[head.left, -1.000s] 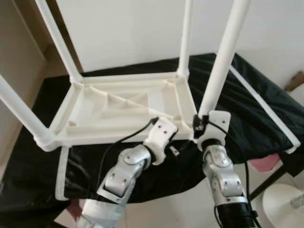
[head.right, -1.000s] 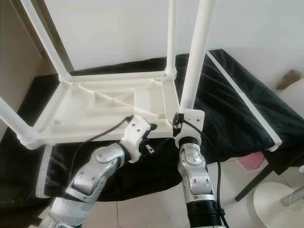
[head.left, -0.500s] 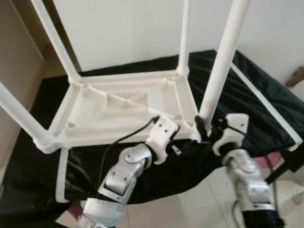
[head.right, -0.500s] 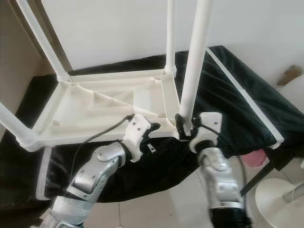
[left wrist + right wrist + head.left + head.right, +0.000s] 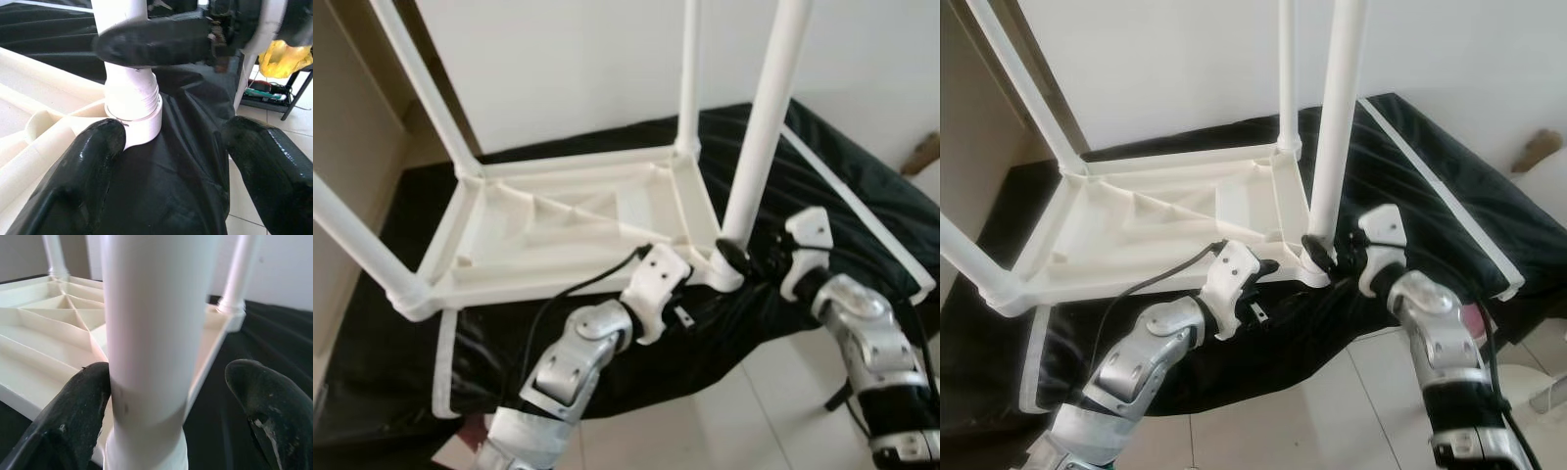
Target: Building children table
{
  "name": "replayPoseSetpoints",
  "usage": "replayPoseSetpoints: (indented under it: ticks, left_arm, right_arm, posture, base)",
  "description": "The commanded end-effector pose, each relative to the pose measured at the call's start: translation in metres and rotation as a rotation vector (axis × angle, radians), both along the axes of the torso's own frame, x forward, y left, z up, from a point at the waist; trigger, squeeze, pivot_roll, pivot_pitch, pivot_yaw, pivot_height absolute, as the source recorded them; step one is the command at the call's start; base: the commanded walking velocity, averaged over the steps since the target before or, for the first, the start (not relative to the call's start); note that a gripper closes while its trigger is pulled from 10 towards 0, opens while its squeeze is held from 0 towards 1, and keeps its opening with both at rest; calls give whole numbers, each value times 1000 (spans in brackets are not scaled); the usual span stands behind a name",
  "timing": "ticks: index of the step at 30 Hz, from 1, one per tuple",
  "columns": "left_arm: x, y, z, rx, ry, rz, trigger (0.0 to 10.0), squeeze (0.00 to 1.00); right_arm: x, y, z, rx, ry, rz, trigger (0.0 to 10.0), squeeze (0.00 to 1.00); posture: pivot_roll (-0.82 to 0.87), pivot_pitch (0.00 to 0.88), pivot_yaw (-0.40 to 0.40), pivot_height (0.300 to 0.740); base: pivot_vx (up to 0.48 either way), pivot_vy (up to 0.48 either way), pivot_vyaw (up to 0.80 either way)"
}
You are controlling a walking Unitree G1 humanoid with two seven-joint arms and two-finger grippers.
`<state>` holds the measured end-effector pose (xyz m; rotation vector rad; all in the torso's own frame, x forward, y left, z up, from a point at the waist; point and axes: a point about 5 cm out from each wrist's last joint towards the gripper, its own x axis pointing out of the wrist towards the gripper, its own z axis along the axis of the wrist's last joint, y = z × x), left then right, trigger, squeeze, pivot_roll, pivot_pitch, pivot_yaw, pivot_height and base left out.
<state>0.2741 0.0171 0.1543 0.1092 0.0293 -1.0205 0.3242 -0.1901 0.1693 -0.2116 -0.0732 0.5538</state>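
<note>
1. One white plastic tabletop point(image 5: 558, 230), lying upside down.
2. Four white legs stand up from its corners: the near right leg point(image 5: 759, 127), the far right leg point(image 5: 688, 73), the far left leg point(image 5: 421, 83) and the near left leg point(image 5: 352, 240).
3. One black cloth point(image 5: 822, 196) under it, with two white strips: one strip point(image 5: 847, 211) at the right, another strip point(image 5: 442, 367) at the left.
4. Two robot arms, so two end effectors: the left end effector point(image 5: 166, 176) and the right end effector point(image 5: 171, 396).
5. One yellow thing point(image 5: 283, 56) on a black stand.

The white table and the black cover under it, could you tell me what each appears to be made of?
The table looks like moulded plastic: off-white, smooth, faintly glossy, with ribs on its underside and a threaded collar at the leg. The cover looks like thin, slightly shiny fabric or plastic sheet; it wrinkles and drapes.
</note>
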Motion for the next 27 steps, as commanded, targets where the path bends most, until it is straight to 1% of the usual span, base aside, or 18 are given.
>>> replayPoseSetpoints:
  ticks: [1,4,5,6,7,8,9,15,20,21,27]
  left_arm:
    - [1,0,1,13,4,-57,10000,0]
    - [0,0,2,13,2,-57,10000,0]
    - [0,1,2,20,-6,-54,10000,0]
    - [0,1,2,20,-6,-54,10000,0]
    - [0,1,3,20,-7,-53,10000,0]
    - [0,1,3,20,-8,-53,10000,0]
    - [0,2,3,20,-10,-47,10000,0]
    - [1,5,4,19,-12,-36,10000,0]
    - [3,4,7,20,-19,-42,10000,0]
    - [3,4,7,20,-20,-45,10000,0]
    - [4,4,7,25,-21,-50,10000,0]
  right_arm:
    - [3,8,-6,-25,26,51,10000,0]
    - [6,11,-7,-32,34,73,10000,0]
    - [9,15,-12,-60,41,99,7490,0]
    - [9,15,-12,-60,41,99,7490,0]
    - [9,15,-14,-73,41,95,3020,0]
    - [10,14,-15,-81,41,94,3020,0]
    - [9,14,-18,-78,53,100,0,0]
    - [6,11,-26,-67,89,120,0,0]
    - [5,4,-30,-44,102,81,0,0]
    - [6,3,-30,-38,101,64,10000,0]
    - [7,3,-31,-23,104,-3,10000,0]
  posture:
    - [-124,0,89,740]
    - [-115,0,86,740]
    - [-105,0,84,740]
    - [-105,0,84,740]
    - [-105,0,84,740]
    - [-105,0,84,740]
    - [-94,0,80,740]
    - [-95,0,85,740]
    - [-107,0,102,740]
    - [-109,0,104,740]
    - [-114,0,109,740]
  base:
    - [0,0,0]
    - [0,0,0]
    - [0,0,0]
    - [0,0,0]
    - [0,0,0]
    - [0,0,0]
    - [0,0,0]
    - [0,0,0]
    - [0,0,0]
    - [0,0,0]
    - [0,0,0]
